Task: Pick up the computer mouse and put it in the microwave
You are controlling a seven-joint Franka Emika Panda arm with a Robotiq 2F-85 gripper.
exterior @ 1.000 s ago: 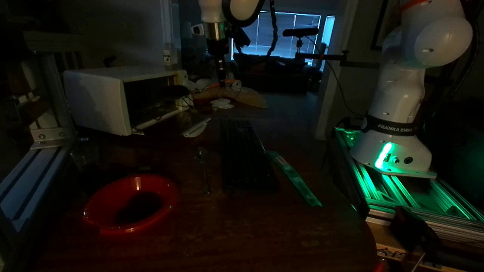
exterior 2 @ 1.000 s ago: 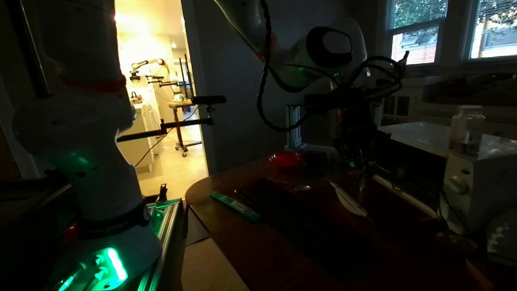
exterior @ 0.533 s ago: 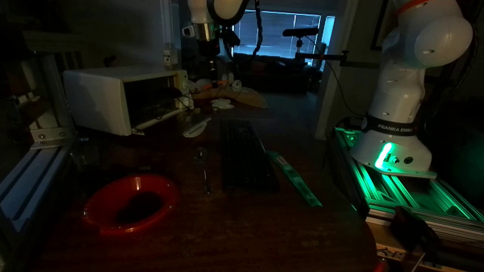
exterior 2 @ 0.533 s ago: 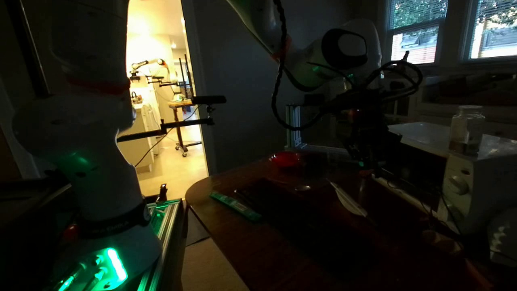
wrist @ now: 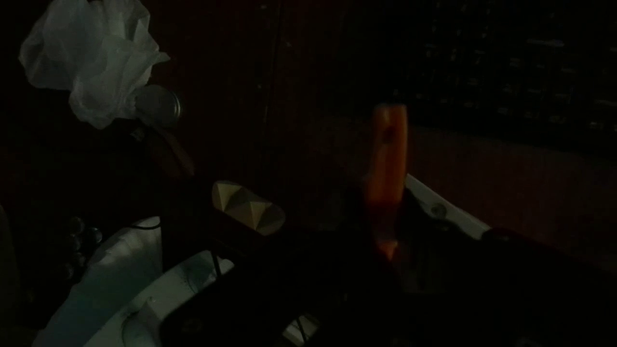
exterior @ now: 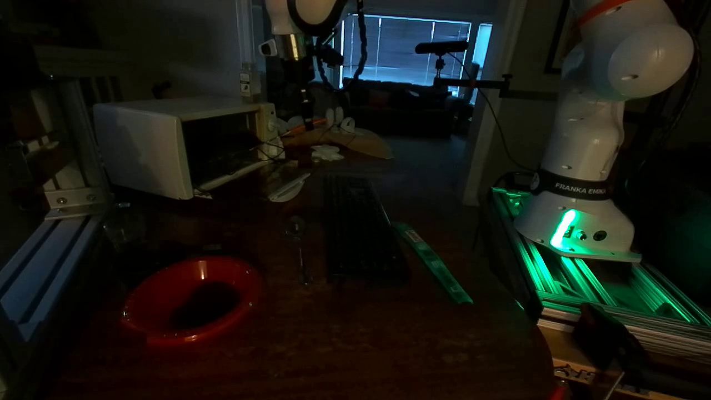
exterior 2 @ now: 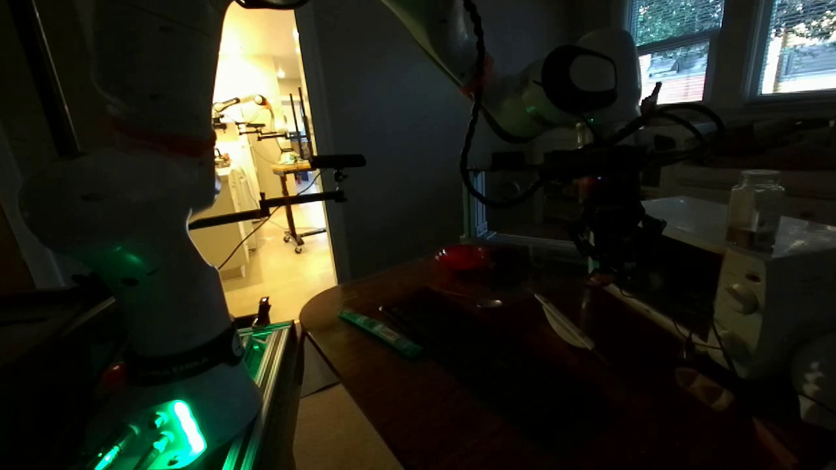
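The hand, upper center in an exterior view, grasps a slim orange object; the microwave stands left, a red bowl lower left.

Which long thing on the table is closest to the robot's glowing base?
The green strip. It lies between the dark keyboard and the base; the spoon and white piece lie past the keyboard.

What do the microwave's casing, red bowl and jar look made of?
Microwave casing: probably white-painted metal, satin; even, pale, flat panels; plastic possible.
Red bowl: likely glossy plastic; bright highlight on its wall.
Jar: clear, glass or plastic; see-through with reflections, can't tell which.
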